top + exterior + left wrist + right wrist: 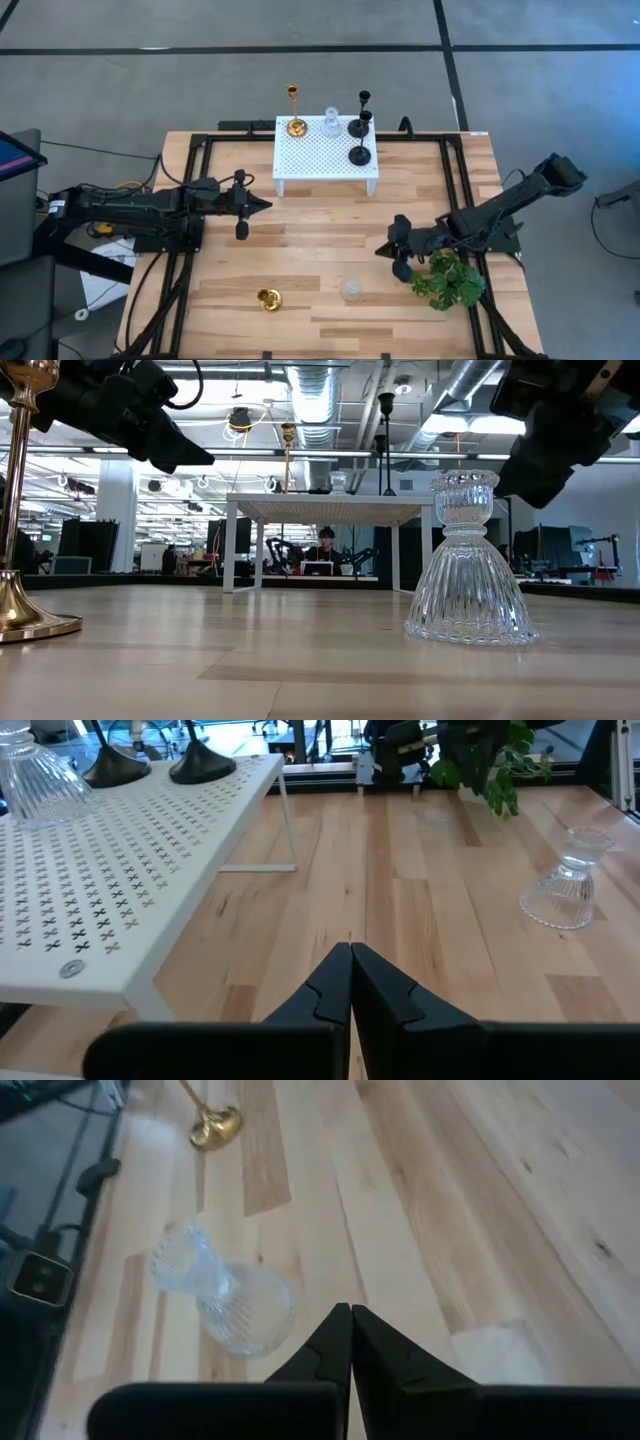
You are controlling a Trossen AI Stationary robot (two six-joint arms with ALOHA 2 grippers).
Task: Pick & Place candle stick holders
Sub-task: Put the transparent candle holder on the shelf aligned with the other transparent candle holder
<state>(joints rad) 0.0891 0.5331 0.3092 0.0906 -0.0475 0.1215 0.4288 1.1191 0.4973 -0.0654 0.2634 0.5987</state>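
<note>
On the white perforated platform point(327, 152) at the far side of the table, four candle stick holders stand: a tall gold one point(294, 112), a clear glass one point(330, 124) and two black ones point(360, 140). I think they are put there on purpose, as the place for delivery. Two holders remain on the bare wooden table point(330, 230) near the front edge: a gold holder point(268, 298) and a squat glass holder point(350, 290), both upright.

The right gripper point(384, 250) hovers just beside this glass holder, near the green plant point(450, 282). Its fingers are pressed together and hold nothing. Probably it is preparing an approach.

The left gripper point(264, 206) waits near the platform's leg, also closed and empty.

I can read no brand or writing anywhere.
</note>
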